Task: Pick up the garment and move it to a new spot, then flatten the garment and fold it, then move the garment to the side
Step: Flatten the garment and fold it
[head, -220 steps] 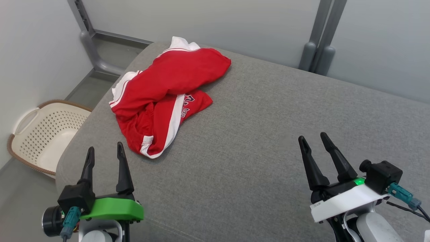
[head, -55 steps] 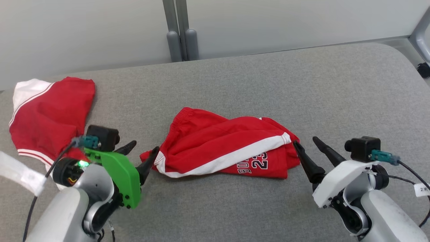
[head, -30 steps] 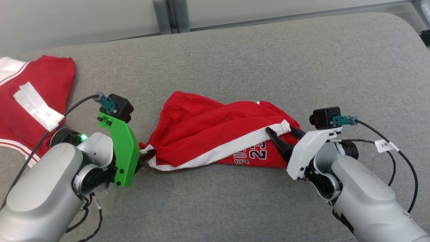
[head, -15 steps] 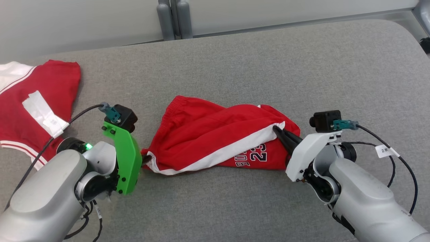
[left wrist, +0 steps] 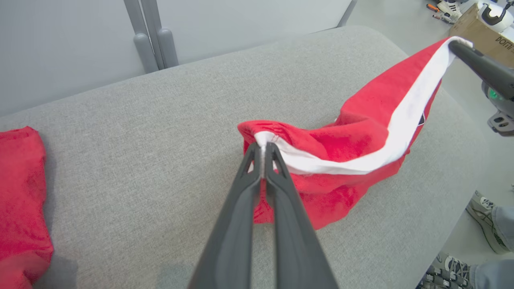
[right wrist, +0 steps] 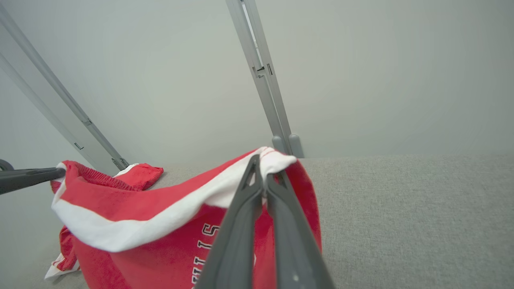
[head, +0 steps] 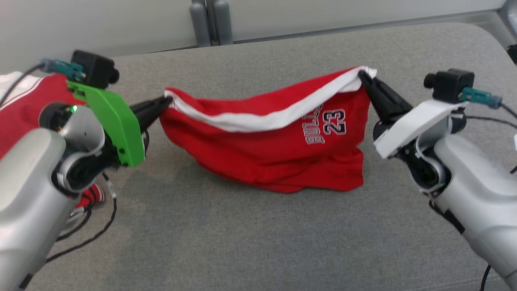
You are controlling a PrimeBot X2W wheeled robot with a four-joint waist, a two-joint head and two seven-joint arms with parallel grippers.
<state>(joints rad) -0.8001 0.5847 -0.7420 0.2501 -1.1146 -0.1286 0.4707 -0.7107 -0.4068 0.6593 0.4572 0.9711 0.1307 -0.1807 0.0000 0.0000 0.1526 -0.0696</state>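
Note:
The garment [head: 274,153], red with a white stripe and dark "23" lettering, hangs stretched between my two grippers, its lower edge resting on the grey cushion [head: 258,234]. My left gripper [head: 166,100] is shut on its left end at the white trim. In the left wrist view the left gripper [left wrist: 263,146] pinches the white edge of the garment [left wrist: 345,136]. My right gripper [head: 361,76] is shut on the raised right corner. The right wrist view shows the right gripper [right wrist: 261,160] clamping that corner of the garment [right wrist: 160,241].
Another red piece with white trim [head: 24,109] lies at the far left behind my left arm, also red piece [left wrist: 20,200]. Grey posts [head: 212,20] stand behind the cushion. A person's shoes [left wrist: 484,224] and a cardboard box [left wrist: 478,28] are off the right end.
Both grippers closed on the garment's ends and raised it off the cushion. It now hangs spread between them with the lettering facing me.

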